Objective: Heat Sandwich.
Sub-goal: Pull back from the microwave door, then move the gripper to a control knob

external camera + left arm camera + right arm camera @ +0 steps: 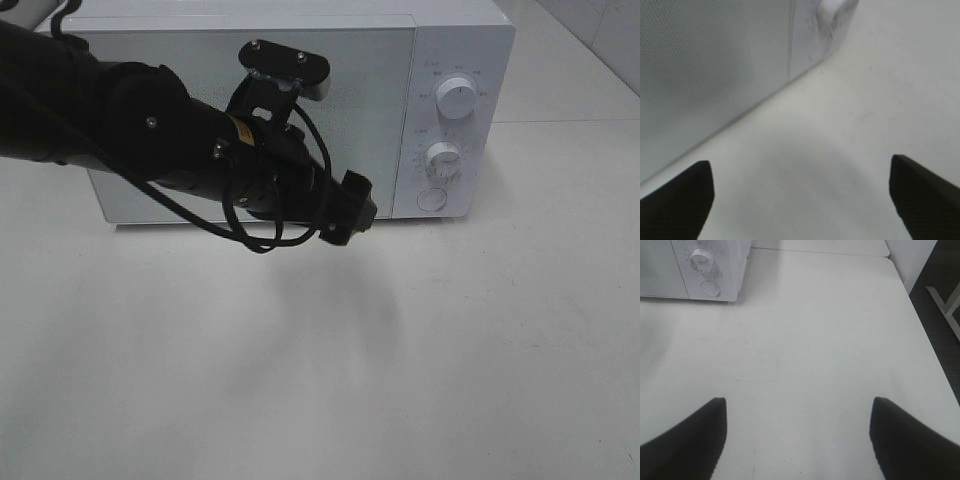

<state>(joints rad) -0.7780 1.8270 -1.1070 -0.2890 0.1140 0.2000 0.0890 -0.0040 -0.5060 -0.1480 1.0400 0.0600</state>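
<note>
Left gripper (799, 165): wide, empty, hovering just before the closed microwave (370, 90).
Right gripper (797, 405): wide, empty, farther from microwave.
Sandwich: nowhere in view, so direction can't be told!

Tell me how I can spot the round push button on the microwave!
Find the big white microwave at the back of the white table. On its right side, an upper knob sits above a lower knob. The button is right below the lower knob, at the very bottom: flat and round, with no raised grip like the knobs have.
</note>
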